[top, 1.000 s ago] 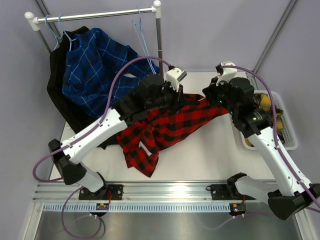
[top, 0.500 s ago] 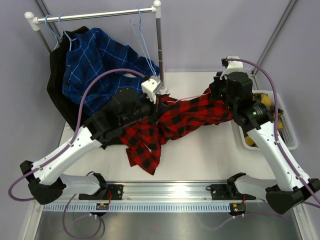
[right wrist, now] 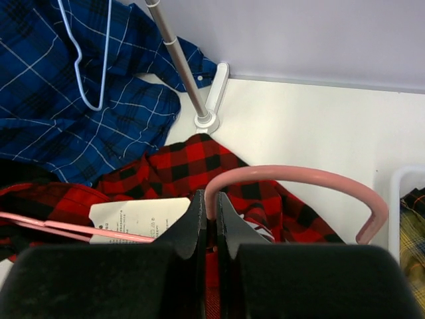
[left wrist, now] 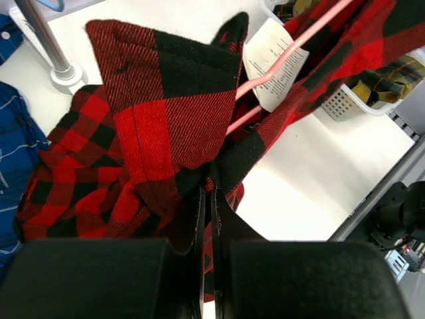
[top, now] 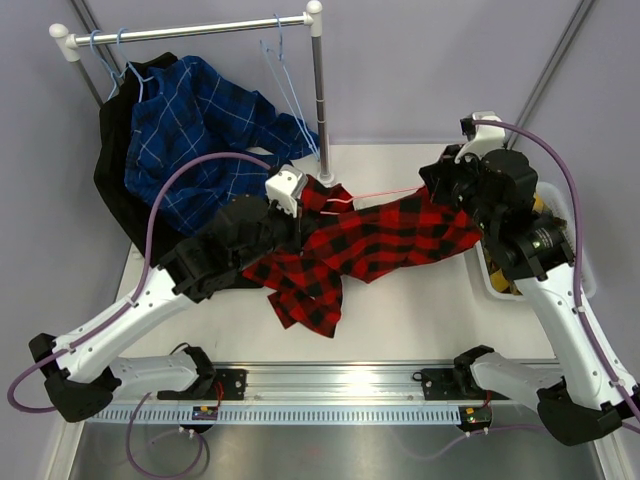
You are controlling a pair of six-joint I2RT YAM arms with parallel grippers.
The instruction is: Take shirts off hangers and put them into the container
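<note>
Observer: Jaws on both arms are closed tight. Left gripper (left wrist: pixel 208 193) pinches a fold of the red shirt (left wrist: pixel 166 119). Right gripper (right wrist: pixel 209 199) clamps the hook of the pink hanger (right wrist: pixel 299 178). Shirt is stretched between the two arms over the table, just left of the basket (left wrist: pixel 348 101), which already holds the yellow shirt (left wrist: pixel 392 73). Pink wire runs through the cloth beside the white label (left wrist: pixel 272 60).

Reviewer: Step in hand, by judgement, is sliding the hanger out of the shirt. What does a clean pull need?

Observer: Probably opposite pulls along the wire's line. Right arm draws the hook away toward the basket side; left arm holds the cloth back and low. Cloth may bunch on the hanger's shoulder, so slow travel and a slight tilt would let one shoulder slip free first.

Reviewer: Risks?

Observer: Fabric snagging, or the thin hook twisting in the grip. Blue shirt (top: pixel 190 130) hangs below the rail (top: pixel 190 30), not yet handled.
</note>
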